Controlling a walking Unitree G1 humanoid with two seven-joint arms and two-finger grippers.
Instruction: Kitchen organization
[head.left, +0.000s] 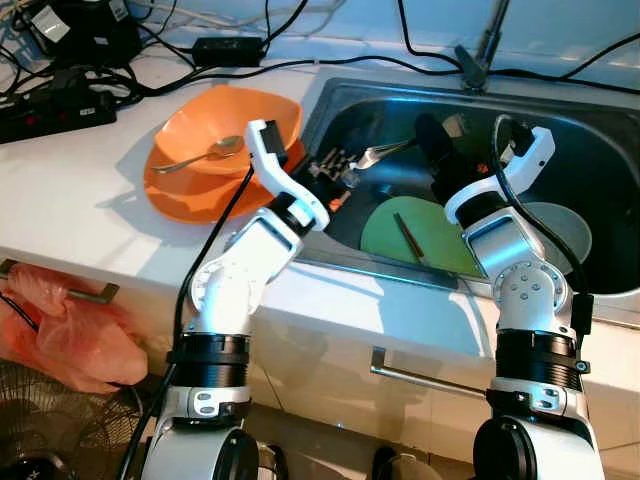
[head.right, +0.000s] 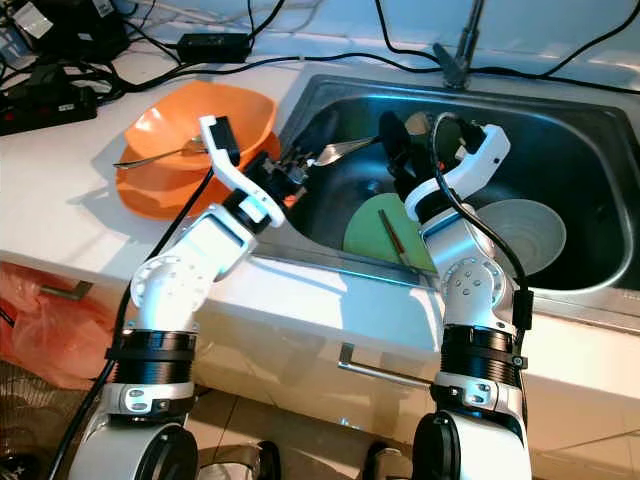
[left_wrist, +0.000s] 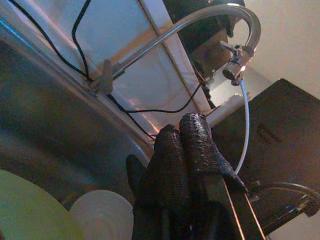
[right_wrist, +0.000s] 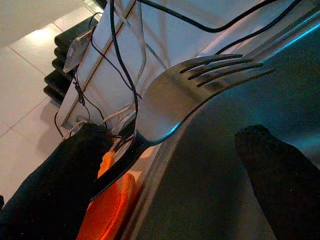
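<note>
Gripping fork (head.left: 378, 153), left tool (head.left: 335, 170) hides handle.

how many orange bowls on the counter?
2, stacked on the counter left of the sink: the top bowl holds a spoon, the lower bowl sits under it. More beneath may be hidden.

L pincer (left_wrist: 192, 150) (fingers together) over left side of sink.

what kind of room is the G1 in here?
Most likely a home kitchen: a steel sink with a tap, dirty dishes such as the green plate and orange bowls, and cabinet handles below the counter.
</note>
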